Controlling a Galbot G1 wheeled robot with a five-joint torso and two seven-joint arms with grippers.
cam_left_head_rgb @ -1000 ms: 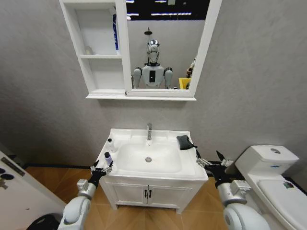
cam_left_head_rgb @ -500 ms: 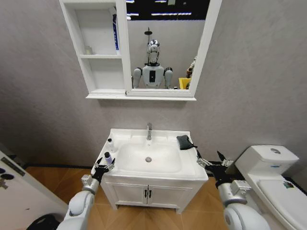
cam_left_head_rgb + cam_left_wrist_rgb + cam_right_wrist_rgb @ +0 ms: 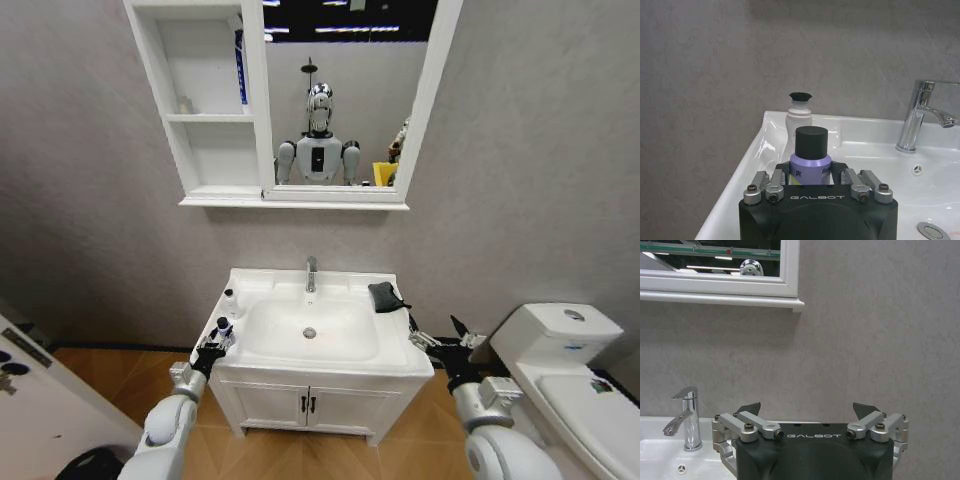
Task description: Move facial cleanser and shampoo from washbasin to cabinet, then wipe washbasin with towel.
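A small purple bottle with a black cap [image 3: 224, 327] stands on the left rim of the washbasin [image 3: 330, 350]. My left gripper [image 3: 219, 340] is shut on this purple bottle [image 3: 811, 161], a finger pad against each side. A white bottle with a black cap [image 3: 799, 120] stands just behind it on the rim [image 3: 230, 298]. I cannot tell which bottle is the shampoo and which the facial cleanser. The dark towel [image 3: 385, 296] lies on the rim's right back corner. My right gripper [image 3: 440, 336] hangs open off the basin's right front corner, its fingers [image 3: 751, 409] spread wide. The cabinet [image 3: 205, 150] hangs on the wall above.
A chrome tap [image 3: 311, 272] stands at the back of the bowl. The mirror [image 3: 345, 100] adjoins the cabinet, whose top shelf holds a blue item [image 3: 240, 65]. A white toilet [image 3: 570, 360] is close on the right. The low vanity doors [image 3: 305, 403] are below the basin.
My left gripper has moved forward to the purple bottle and its fingers have come together on it. The right arm has barely moved.
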